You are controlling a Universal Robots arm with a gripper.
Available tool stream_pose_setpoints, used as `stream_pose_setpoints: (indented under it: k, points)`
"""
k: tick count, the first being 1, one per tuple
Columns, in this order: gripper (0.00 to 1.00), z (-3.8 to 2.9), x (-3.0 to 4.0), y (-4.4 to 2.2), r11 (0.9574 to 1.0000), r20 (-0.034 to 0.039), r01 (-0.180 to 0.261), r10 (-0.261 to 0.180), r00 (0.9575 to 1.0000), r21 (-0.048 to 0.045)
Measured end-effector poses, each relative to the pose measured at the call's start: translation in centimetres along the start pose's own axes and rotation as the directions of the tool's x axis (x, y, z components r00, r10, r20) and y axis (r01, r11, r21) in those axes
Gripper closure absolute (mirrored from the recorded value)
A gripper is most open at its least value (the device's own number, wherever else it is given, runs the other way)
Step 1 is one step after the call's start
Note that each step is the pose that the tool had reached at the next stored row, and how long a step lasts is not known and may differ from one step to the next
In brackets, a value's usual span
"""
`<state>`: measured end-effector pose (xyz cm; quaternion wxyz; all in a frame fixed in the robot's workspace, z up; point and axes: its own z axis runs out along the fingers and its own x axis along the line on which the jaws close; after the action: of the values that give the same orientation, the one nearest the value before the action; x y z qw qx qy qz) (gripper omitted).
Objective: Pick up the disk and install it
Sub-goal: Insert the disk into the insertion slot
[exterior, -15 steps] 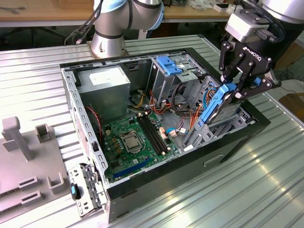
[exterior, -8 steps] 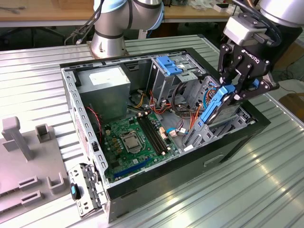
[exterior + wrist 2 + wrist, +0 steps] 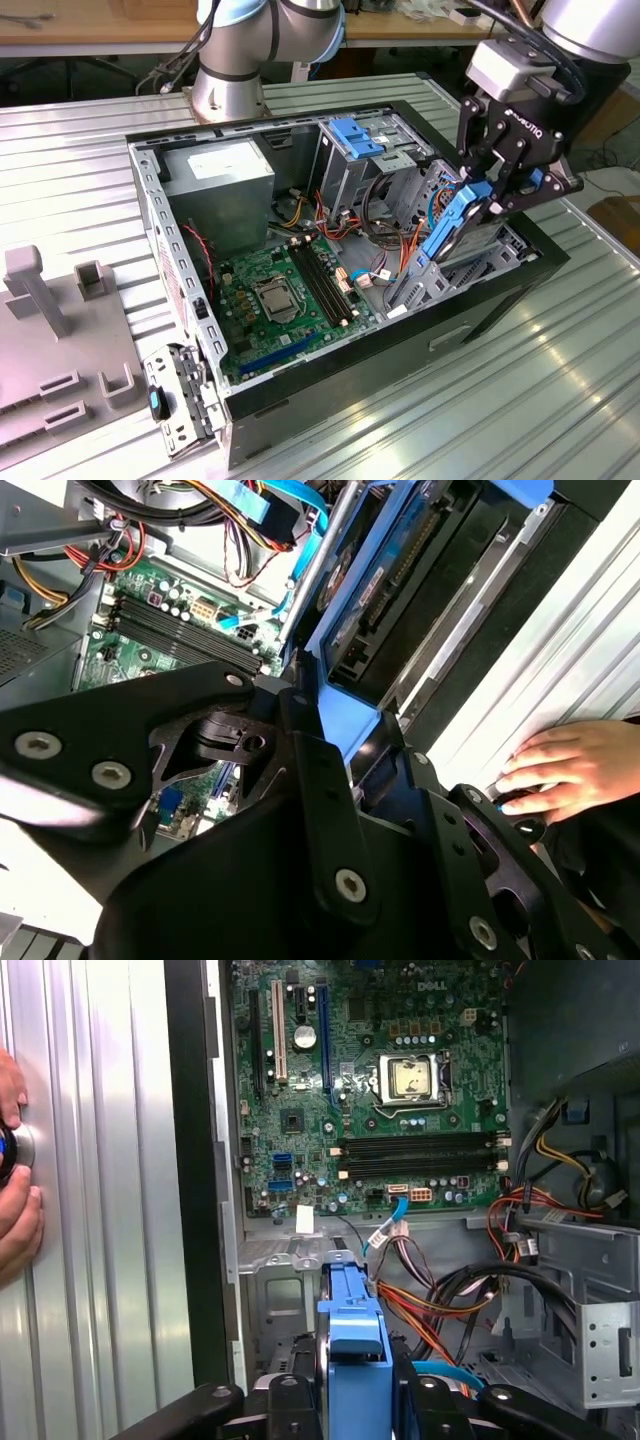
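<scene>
— Gripper (image 3: pixel 495 195) state?
— Clamped on the disk (image 3: pixel 455 228), one finger on each side of its blue carrier. Both wrist views show that hold.
— Disk position?
— Right of centre in the exterior view. Tilted, lower end down at the cage (image 3: pixel 440 275) inside the case (image 3: pixel 330 385), upper end raised above the rim. Motherboard (image 3: pixel 285 300) lies apart, toward frame left.
— Progress?
— Pick-up looks done. Install unfinished, by my reading: disk angled, not seated flat.
— Anything else?
— A person's hand (image 3: pixel 560 765) rests on the table (image 3: pixel 500 420) beside the case.
</scene>
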<state>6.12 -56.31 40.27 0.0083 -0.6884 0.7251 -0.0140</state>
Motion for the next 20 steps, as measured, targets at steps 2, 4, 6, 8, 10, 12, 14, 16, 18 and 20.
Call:
stream_pose_setpoints:
  k: [2,4,6,8,10,12,14,16,18,20]
  points:
    - [0.64,0.23,0.01,0.01,1.0000,0.0001,0.000,0.000,1.0000,0.0000]
    - [0.64,0.42,0.01,0.01,1.0000,0.0005,0.000,0.000,1.0000,0.0003]
    - [0.64,0.45,0.01,0.01,1.0000,0.0002,0.000,0.000,1.0000,0.0000]
    - [0.64,0.46,0.02,0.01,1.0000,0.0001,0.000,0.000,1.0000,0.0000]
    - [0.64,0.47,0.02,0.02,1.0000,0.0001,0.000,0.000,1.0000,-0.0012]
    - [0.64,0.29,0.01,-0.04,1.0000,0.0013,0.000,0.000,1.0000,-0.0083]
    - [0.64,-0.42,0.03,-0.11,0.9999,0.0018,0.000,0.000,1.0000,-0.0155]
    - [0.64,-0.97,0.01,-0.18,0.9998,-0.0012,0.000,0.000,1.0000,-0.0194]
    - [0.64,-0.94,0.01,-0.20,0.9998,-0.0008,0.000,0.000,1.0000,-0.0194]
    - [0.64,-0.82,0.01,-0.20,0.9998,-0.0009,0.000,0.000,1.0000,-0.0196]
